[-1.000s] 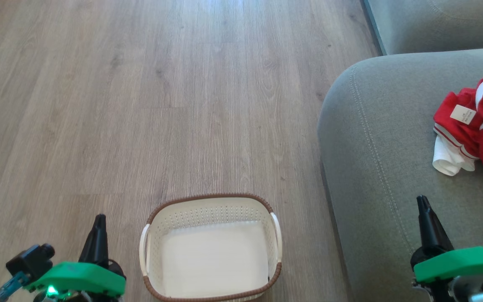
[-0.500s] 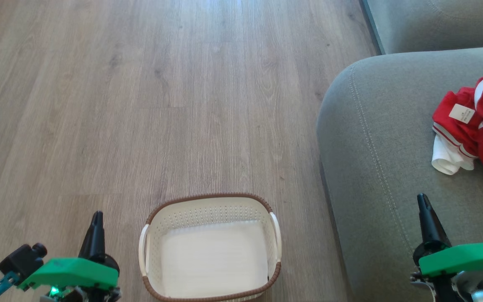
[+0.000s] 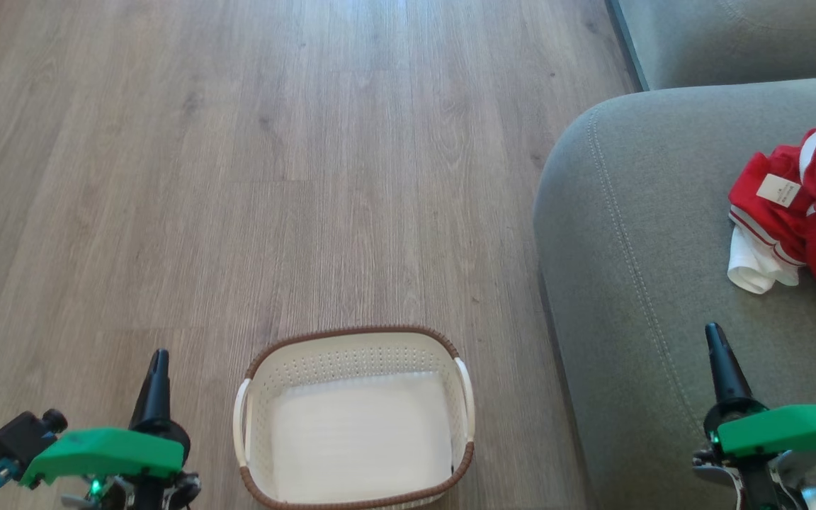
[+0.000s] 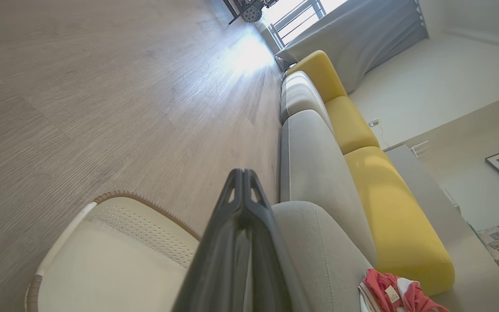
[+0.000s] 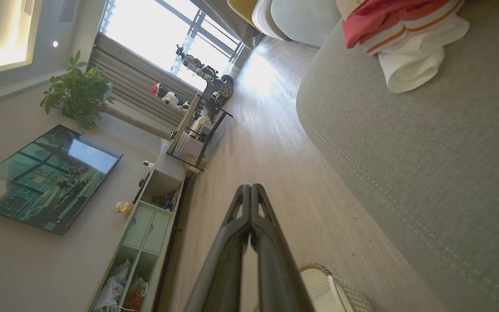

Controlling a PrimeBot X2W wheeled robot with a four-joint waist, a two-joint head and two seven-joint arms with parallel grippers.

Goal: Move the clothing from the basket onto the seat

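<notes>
The cream basket (image 3: pixel 355 346) with a brown rim stands on the wood floor at the bottom centre, nothing inside it; it also shows in the left wrist view as the basket (image 4: pixel 115 242). The red clothing (image 3: pixel 808 212) with white trim and a white tag lies bunched on the grey-green seat (image 3: pixel 635 248) at the right edge. The clothing (image 5: pixel 399 26) and the seat (image 5: pixel 427 143) fill the right wrist view's top right. My left gripper (image 3: pixel 159 358) hangs left of the basket, shut on nothing. Over the seat's near part my right gripper (image 3: pixel 714 333) is shut and holds nothing, well short of the clothing.
Wood floor (image 3: pixel 273 156) stretches ahead and to the left. A second sofa cushion (image 3: pixel 734 35) sits beyond the seat, with yellow back cushions (image 4: pixel 388 208). Across the room stand a low cabinet (image 5: pixel 154 216), a wall screen (image 5: pixel 46 177) and a potted plant (image 5: pixel 78 91).
Both grippers have shifted slightly toward the top of the head view, the left one also drifting a little left. Basket and clothing stay put.
</notes>
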